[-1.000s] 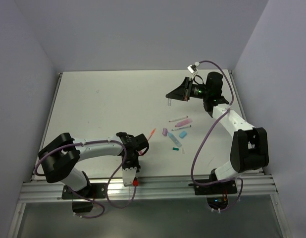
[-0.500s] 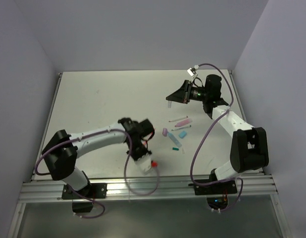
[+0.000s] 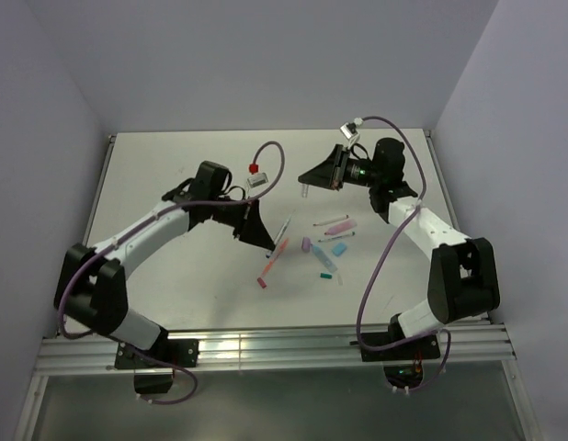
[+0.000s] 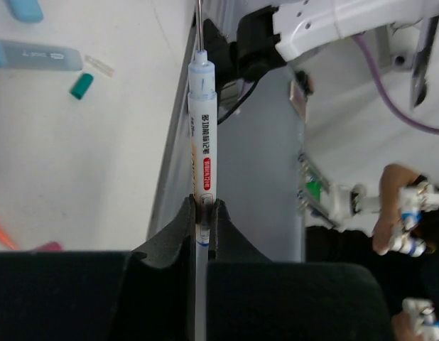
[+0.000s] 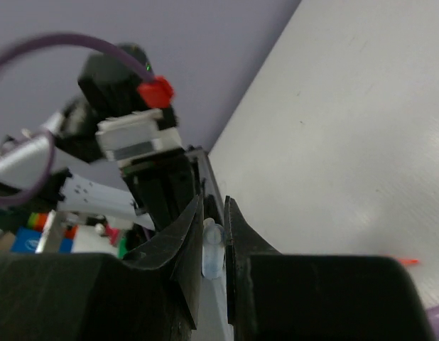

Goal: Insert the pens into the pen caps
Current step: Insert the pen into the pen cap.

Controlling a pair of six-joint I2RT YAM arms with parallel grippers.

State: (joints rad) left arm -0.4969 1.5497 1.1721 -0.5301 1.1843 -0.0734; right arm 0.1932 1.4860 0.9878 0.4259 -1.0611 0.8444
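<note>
Left fingers [image 4: 173, 238]: gripped whitish pen [image 4: 202, 135], tip outward for capping.
Right fingers [image 5: 180, 238]: pinched pale cap [image 5: 213, 256], aloft at 1 o'clock.

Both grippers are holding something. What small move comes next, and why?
Probably ease the left gripper toward the right gripper, lining the tip of the whitish pen up with the pale cap. Each is shut on its part, but the top view shows pen and cap apart.

Whitish pen [image 4: 202, 128] aloft; clear cap [image 5: 212, 256] aloft
</note>
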